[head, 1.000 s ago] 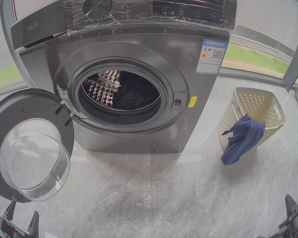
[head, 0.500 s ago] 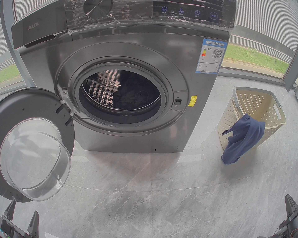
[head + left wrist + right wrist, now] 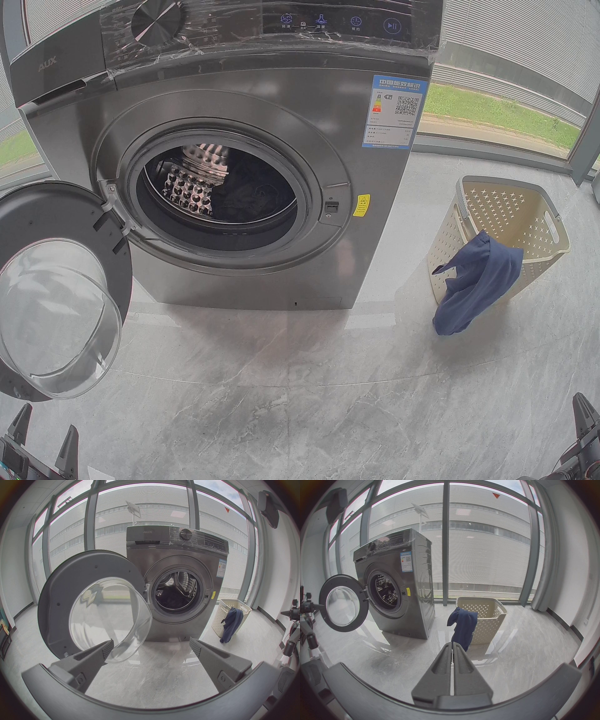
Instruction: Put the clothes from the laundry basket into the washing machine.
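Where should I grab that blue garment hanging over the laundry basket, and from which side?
Grip the blue garment at the bunched fold lying over the near rim of the laundry basket, coming down from above. Most of it hangs down the outer wall, so lifting there probably frees it.

Glossy grey marble-look floor (image 3: pixel 325 406) reflects daylight. Tall windows (image 3: pixel 446 548) in dark frames run floor to ceiling; outside stand a pale building (image 3: pixel 487 558) with horizontal ribbing and a strip of green grass (image 3: pixel 500 106). White walls (image 3: pixel 581 583) meet them at the sides
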You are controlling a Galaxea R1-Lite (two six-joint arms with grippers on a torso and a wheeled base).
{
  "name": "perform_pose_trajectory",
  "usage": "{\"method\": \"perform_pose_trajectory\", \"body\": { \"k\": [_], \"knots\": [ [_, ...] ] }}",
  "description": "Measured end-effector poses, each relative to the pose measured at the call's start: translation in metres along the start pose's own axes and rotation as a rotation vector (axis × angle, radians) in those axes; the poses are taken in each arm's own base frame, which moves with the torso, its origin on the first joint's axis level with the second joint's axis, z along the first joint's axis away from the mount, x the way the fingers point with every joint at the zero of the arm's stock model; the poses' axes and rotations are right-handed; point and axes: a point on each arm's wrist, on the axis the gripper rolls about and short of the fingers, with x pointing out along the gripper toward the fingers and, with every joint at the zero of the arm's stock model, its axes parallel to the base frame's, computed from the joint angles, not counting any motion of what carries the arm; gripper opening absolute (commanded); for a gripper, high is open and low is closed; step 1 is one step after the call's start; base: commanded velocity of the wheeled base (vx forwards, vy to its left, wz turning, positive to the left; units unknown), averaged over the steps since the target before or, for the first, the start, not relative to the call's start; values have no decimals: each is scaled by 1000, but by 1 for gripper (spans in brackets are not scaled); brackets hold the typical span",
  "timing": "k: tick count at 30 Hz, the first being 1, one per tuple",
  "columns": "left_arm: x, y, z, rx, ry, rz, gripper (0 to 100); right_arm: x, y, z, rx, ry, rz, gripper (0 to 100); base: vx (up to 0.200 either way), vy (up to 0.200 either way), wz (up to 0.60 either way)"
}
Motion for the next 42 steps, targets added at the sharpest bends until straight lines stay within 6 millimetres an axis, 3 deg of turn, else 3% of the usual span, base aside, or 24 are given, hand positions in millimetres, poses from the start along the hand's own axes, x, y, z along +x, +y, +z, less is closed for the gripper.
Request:
{"method": "perform_pose_trajectory", "body": {
  "k": [42],
  "knots": [
    [0,0,0,4,1,0,100,0,0,0,20,0,12,0,0,0,0]
  ]
}}
